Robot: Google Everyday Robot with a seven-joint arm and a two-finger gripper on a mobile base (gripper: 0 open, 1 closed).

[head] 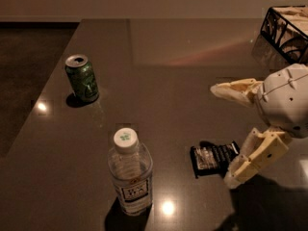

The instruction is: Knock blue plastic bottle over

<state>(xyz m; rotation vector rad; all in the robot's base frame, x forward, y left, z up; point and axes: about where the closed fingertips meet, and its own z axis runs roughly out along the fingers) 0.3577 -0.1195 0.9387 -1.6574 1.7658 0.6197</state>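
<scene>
**Hand (pixel 227 134) spread wide at right; blue plastic bottle (pixel 130 177) upright at front**

- The hand sits at the right side of the view, above the counter (pixel 183 66). Its rounded pale wrist housing (pixel 286 100) is against the right edge.
- The two cream fingers are far apart and there is nothing between them. The upper finger (pixel 236 89) points left, roughly level. The lower finger (pixel 257 155) slants down and to the left.
- The tip of the lower finger comes down at the right end of a small dark snack packet (pixel 214 159), which lies flat on the counter. I cannot tell whether the tip touches the packet or only hangs above it.
- The blue plastic bottle stands upright on the counter at the front, left of centre. It has clear walls, a white screw cap and a white-and-dark label band low on the body. A shadow pools at its base.
- The bottle is well apart from the hand, to the hand's left. The packet lies between the two, nearer the hand.
- A green drink can (pixel 83 78) stands upright at the back left, near the counter's left edge. Its top is opened. It is well apart from the bottle and far from the hand.
- A black wire basket (pixel 284 30) sits at the top right corner of the counter, behind the hand and partly cut off by the frame.
- The counter is dark and glossy, and small bright light spots reflect off it beside the can and beside the bottle's base.
- Dark floor (pixel 29 71) shows beyond the counter's left edge.
</scene>
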